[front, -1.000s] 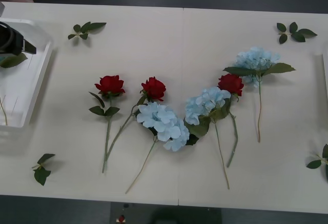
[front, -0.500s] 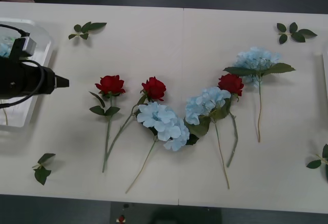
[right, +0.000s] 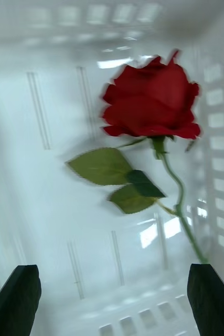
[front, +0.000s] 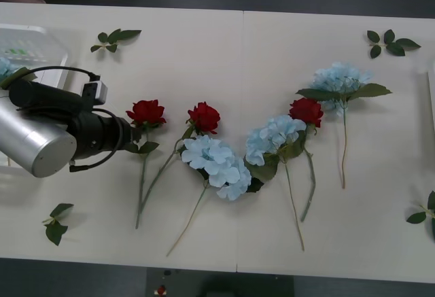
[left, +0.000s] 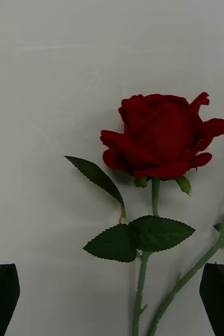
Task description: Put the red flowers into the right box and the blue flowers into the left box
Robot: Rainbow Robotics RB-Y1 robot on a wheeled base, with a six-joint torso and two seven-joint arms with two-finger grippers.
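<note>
Red flowers lie on our table (front: 204, 45) among the blue flowers, and we go from our left. At the far left sits the left box (front: 41, 39), with a blue cluster (front: 5, 66) showing at its edge. Our left arm (front: 41, 141) reaches out over the table from there, its end close to the leftmost rose (front: 145, 112). In the left wrist view our left gripper (left: 112, 299) hangs above that rose (left: 159, 136) with black fingers (left: 1, 294) spread wide and nothing between them (the bloom, leaves and stem all lie flat on the tabletop). Next comes a second rose (front: 204, 117), its stem crossing toward the first one's. Just beside it lies a blue cluster (front: 216, 164), then another (front: 273, 137) touching a third rose (front: 306, 111). Farthest right lies a fourth blue cluster (front: 340, 78). Loose leaf sprigs (front: 114, 39) lie near the table's corners. Our right gripper (right: 112, 299) is also wide open, holding nothing, over a rose (right: 151, 102) that lies inside a white slotted box (right: 38, 105).
</note>
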